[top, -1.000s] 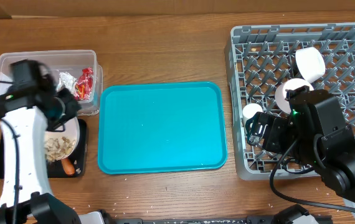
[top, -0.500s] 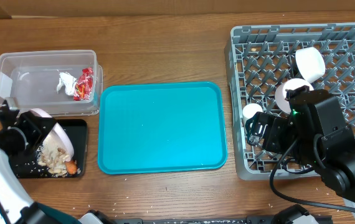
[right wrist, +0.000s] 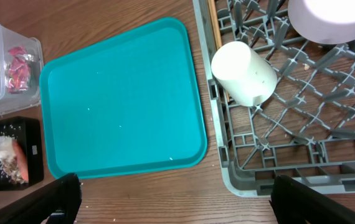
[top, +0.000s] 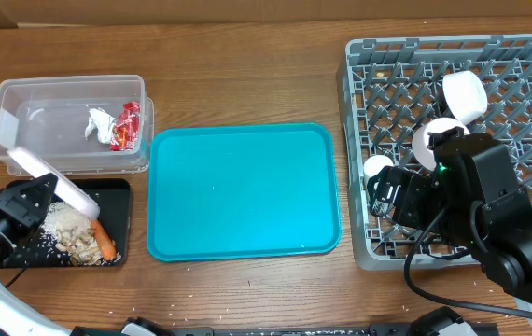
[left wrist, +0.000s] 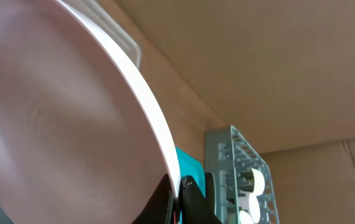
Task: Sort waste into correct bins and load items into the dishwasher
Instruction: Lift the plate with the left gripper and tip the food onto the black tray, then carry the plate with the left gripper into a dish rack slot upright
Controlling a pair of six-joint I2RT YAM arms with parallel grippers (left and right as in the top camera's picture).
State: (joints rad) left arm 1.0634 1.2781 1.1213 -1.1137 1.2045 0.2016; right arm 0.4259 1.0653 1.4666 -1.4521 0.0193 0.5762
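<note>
My left end effector (top: 40,199) clamps the tilted plate (top: 49,177) above the black tray (top: 119,191), at the table's (top: 247,75) left edge. Right end effector (top: 383,196) gapes wide, teal tray (top: 243,191) between us.

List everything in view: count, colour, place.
table: 1, brown wood, under everything
tub: 1, clear, back left
wrapper: 1, red, in the tub
paper wad: 1, white, in the tub beside the wrapper
black tray: 1, in front of the tub
rice scraps: a pile, beige, in the black tray
carrot: 1, orange, in the black tray by the scraps
plate: 1, white, tilted over the black tray
teal tray: 1, centre
rack: 1, grey, right
bowls: 2, white, in the rack
cup: 1, white, upside down in the rack
left gripper: black, shut on the plate's rim
right gripper: black, open, by the rack's left side
</note>
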